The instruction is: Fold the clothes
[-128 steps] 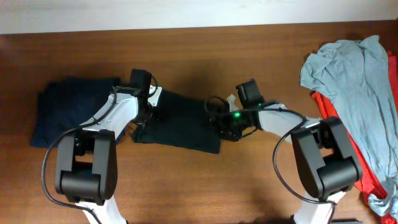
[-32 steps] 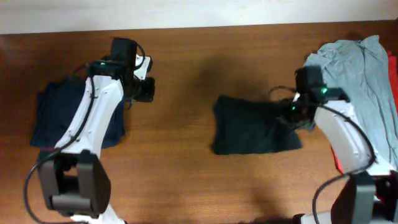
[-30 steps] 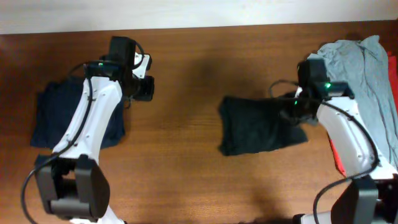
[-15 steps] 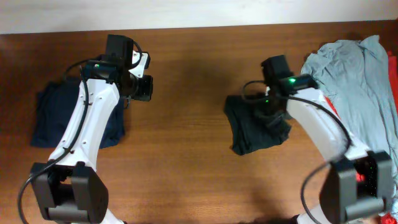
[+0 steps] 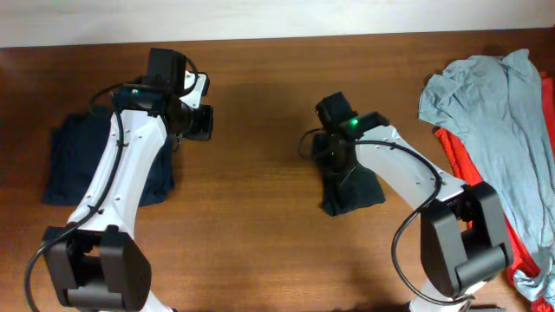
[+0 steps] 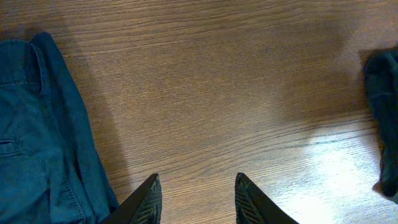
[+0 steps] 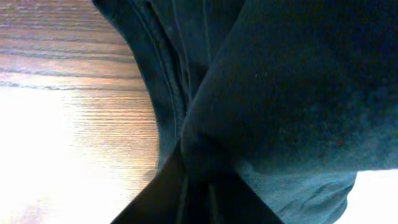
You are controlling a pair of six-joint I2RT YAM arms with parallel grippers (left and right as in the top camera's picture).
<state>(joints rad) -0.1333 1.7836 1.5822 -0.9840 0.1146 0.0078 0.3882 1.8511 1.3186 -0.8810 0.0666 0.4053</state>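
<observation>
The black T-shirt (image 5: 354,189) lies bunched into a narrow folded bundle at the table's middle right. My right gripper (image 5: 334,152) sits at the bundle's upper left and is shut on a fold of it. In the right wrist view the dark cloth (image 7: 286,81) fills most of the frame and runs down between the closed jaws of the right gripper (image 7: 200,190). My left gripper (image 5: 201,123) hovers open over bare wood, far left of the shirt. In the left wrist view the left gripper (image 6: 196,200) holds nothing, and the shirt's edge (image 6: 382,93) shows at the far right.
A dark navy garment (image 5: 78,160) lies folded at the table's left, also seen as the navy garment (image 6: 37,130) in the left wrist view. A light grey shirt (image 5: 490,95) lies over a red shirt (image 5: 460,152) at the right edge. Brown wood (image 5: 260,199) separates the arms.
My right gripper has swept left across the table with the shirt's edge, drawing the spread cloth over itself into a narrow bundle. The left arm has risen and its gripper has opened.
</observation>
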